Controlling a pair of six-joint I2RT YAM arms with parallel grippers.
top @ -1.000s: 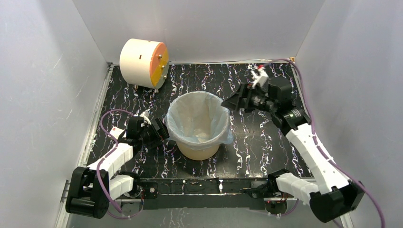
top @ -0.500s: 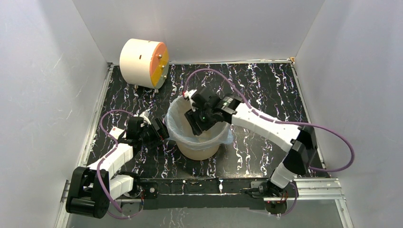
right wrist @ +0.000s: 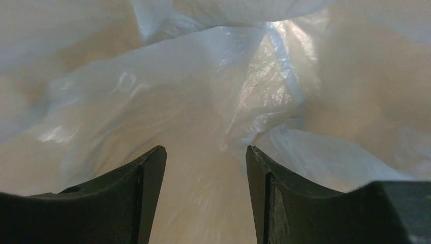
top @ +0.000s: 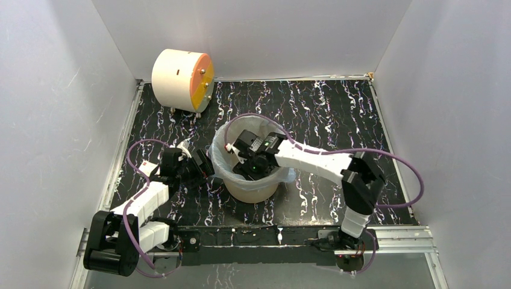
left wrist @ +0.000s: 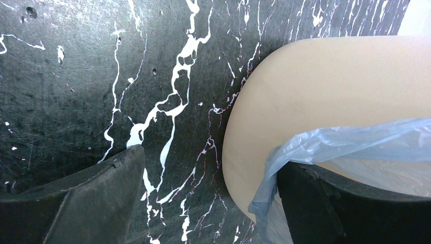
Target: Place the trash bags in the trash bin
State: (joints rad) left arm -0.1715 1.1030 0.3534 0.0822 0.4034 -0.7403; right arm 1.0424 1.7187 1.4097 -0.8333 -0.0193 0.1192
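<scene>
I am reaching my right claw [right wrist: 204, 150] down into the bin [top: 252, 191], which is standing at the middle of the bench [top: 337, 114]. Its fingers [right wrist: 127, 193] are standing partly open and gripping nothing; crinkled pale film of the bag [top: 220, 158] is filling the wrist view ahead of them. The bag is lining the bin, its pale blue edge folded out over the rim and drooping down the wall on the right side of the top view. My left claw [top: 203, 166] is hovering just beside the bin's left wall, low over the bench, opened wide and holding nothing. In its wrist view the tan wall is showing between the two fingers, and the bag's loose hem is hanging over the lower-right finger [left wrist: 325, 203]; whether it is touching that finger I cannot tell. A cream drum [top: 175, 71] with an orange face is sitting at the upper left of the bench, well apart from the bin.
</scene>
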